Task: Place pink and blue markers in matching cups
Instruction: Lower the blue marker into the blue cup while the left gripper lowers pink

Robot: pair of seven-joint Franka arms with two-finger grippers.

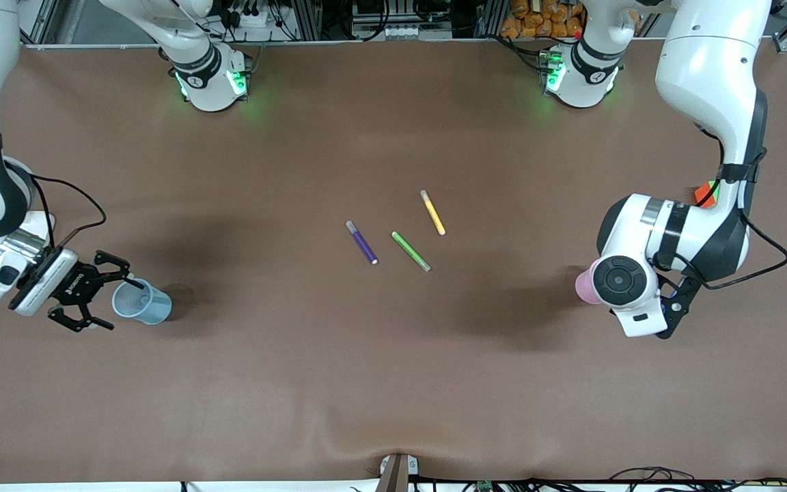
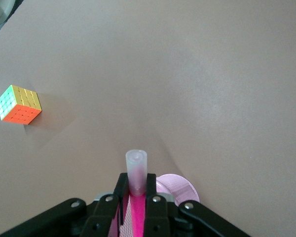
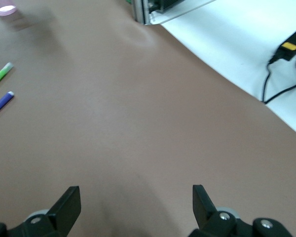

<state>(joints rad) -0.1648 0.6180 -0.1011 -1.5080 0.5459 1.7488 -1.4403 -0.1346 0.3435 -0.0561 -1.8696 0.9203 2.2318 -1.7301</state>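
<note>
A wide brown table (image 1: 393, 383) holds two robot arms. At the left arm's end, the left gripper (image 2: 136, 200) hangs over the pink cup (image 2: 180, 187), fingers clamped on the pink marker (image 2: 136, 173); lowering it in looks like the step in hand, and the tip must clear the rim before release. At the right arm's end, the right gripper (image 1: 89, 301) is moving, fingers apart, beside the blue cup (image 1: 142, 302), which seems to hold the blue marker (image 1: 138, 283). Purple (image 1: 362, 242), green (image 1: 411, 251) and yellow pens (image 1: 432, 212) lie mid-table.
</note>
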